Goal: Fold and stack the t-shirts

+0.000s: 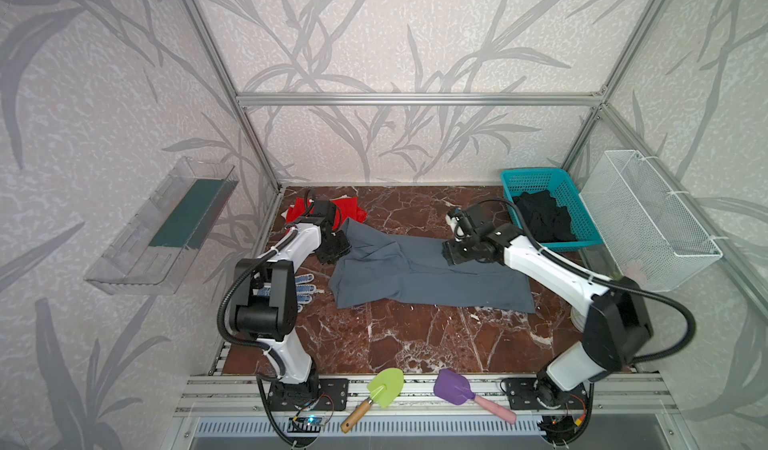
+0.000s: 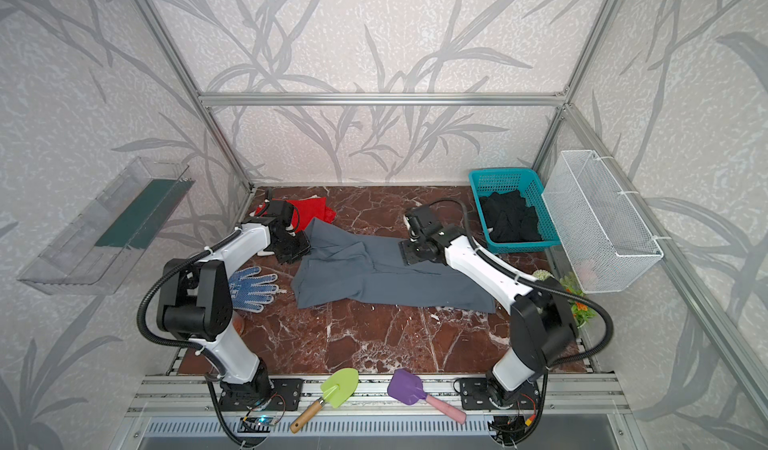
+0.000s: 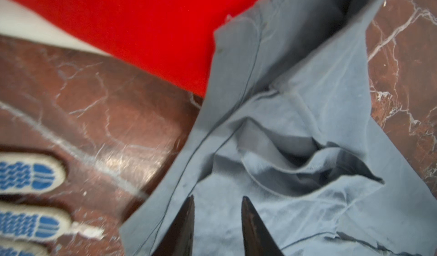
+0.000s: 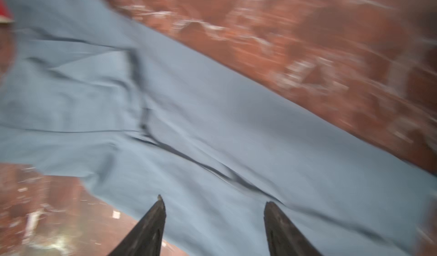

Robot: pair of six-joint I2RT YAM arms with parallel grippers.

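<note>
— As the table is looked down on, where is the slate grey-blue t-shirt [image 1: 432, 275] found?

— It is spread across the middle of the marble table [image 1: 415, 344], creased, with one end bunched toward the left arm. Its far left corner is laid against the red t-shirt [image 1: 351, 209], which is lying at the back left.

— And the black t-shirt [image 1: 542, 217]?

— It is heaped inside the teal basket [image 1: 534, 172] at the back right, well apart from the other two.

— How are the grippers set?

— The left gripper [image 3: 217, 201] is positioned over the bunched end of the grey-blue shirt. Its jaws are parted narrowly, and no cloth is seen pinched between them. The right gripper [image 4: 215, 202] is positioned over the shirt's far edge. Its jaws are spread wide and nothing is gripped.

— What else is shown?

— A blue-and-white dotted glove [image 2: 253, 288] is laid near the shirt, beside the left arm. A white wire basket [image 1: 648, 219] is fixed to the right wall and a clear tray [image 1: 137, 261] to the left wall. A green trowel [image 1: 384, 387] and a purple scoop [image 1: 453, 385] are laid on the front rail.
</note>
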